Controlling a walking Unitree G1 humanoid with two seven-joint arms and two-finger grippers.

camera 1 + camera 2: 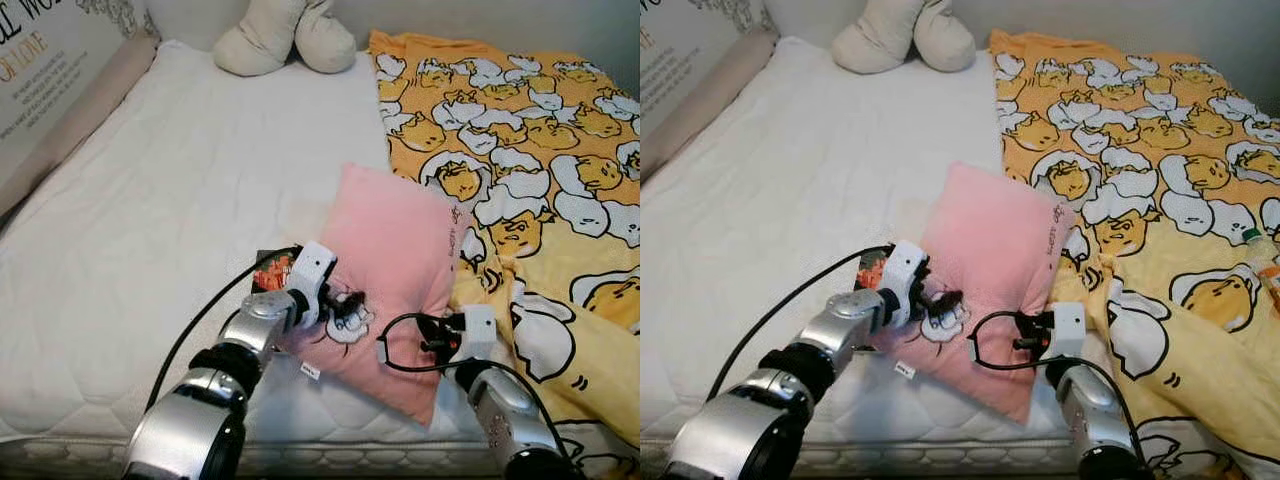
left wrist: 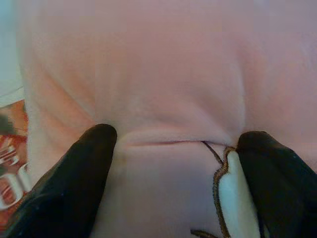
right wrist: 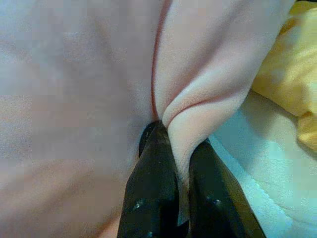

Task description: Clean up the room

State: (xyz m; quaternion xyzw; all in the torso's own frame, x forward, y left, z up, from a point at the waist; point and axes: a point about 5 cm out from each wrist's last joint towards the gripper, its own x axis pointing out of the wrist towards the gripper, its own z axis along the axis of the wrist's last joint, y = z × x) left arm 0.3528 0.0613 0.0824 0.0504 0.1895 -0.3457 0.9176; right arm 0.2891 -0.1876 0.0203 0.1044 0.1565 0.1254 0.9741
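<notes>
A pink pillow [image 1: 395,260] with a small cartoon patch lies near the front edge of the white mattress [image 1: 180,200]. My left gripper [image 1: 345,305] presses into the pillow's left side by the patch. In the left wrist view its fingers [image 2: 79,168] stand wide apart, with a shallow crease of pink fabric between them. My right gripper [image 1: 432,335] is at the pillow's near right edge. The right wrist view shows that gripper [image 3: 181,148] shut on a pinched fold of the pink fabric.
A yellow cartoon-print blanket [image 1: 540,170] covers the bed's right half, touching the pillow. A cream plush toy [image 1: 285,35] sits at the head of the bed. A red printed packet [image 1: 272,268] pokes out under the pillow's left edge. A bottle [image 1: 1260,250] lies at far right.
</notes>
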